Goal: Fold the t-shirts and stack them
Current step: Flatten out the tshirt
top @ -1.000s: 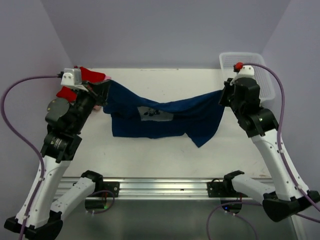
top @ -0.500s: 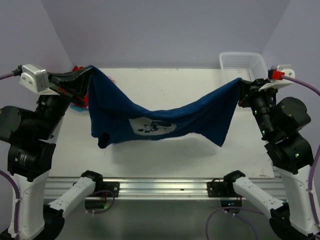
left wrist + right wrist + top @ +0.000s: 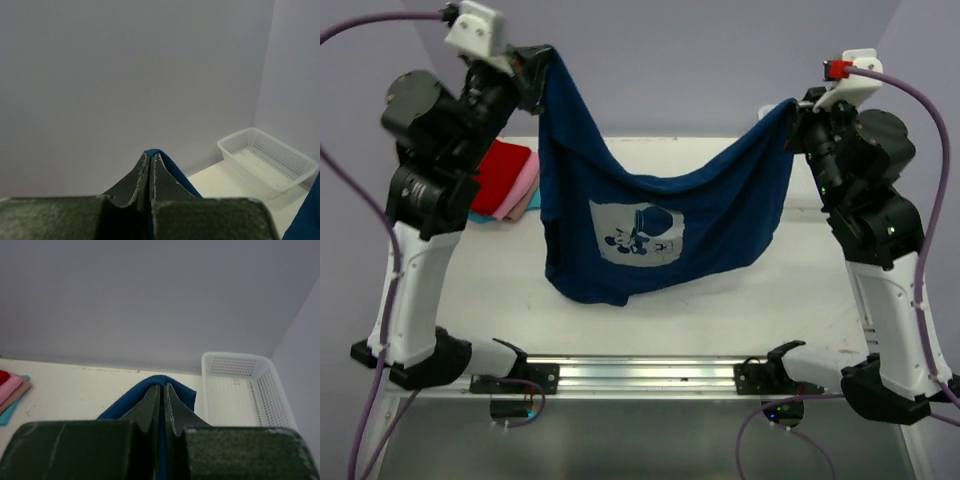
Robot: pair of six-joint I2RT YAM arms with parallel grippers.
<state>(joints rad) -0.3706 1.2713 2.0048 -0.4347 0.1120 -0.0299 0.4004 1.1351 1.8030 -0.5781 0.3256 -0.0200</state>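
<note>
The navy blue t-shirt (image 3: pixel 650 215) hangs in the air between both arms, its pale cartoon print (image 3: pixel 638 233) facing the camera and its lower edge just above the table. My left gripper (image 3: pixel 542 62) is shut on one top corner; blue cloth (image 3: pixel 172 172) pokes out past its tips (image 3: pixel 150 156). My right gripper (image 3: pixel 793 110) is shut on the other top corner, with cloth (image 3: pixel 150 386) wrapped over its tips (image 3: pixel 162 388). A folded stack of red (image 3: pixel 498 172), pink (image 3: pixel 523 188) and teal (image 3: pixel 483 215) t-shirts lies at the table's left.
The white mesh basket (image 3: pixel 240 390) stands at the table's back right, mostly hidden behind my right arm in the top view; it also shows in the left wrist view (image 3: pixel 265 157). Purple walls close in the back and sides.
Both arms have lifted the navy t-shirt from a low sag over the table to high in the air. The shirt now hangs upright with its print showing, and the folded stack is uncovered.
</note>
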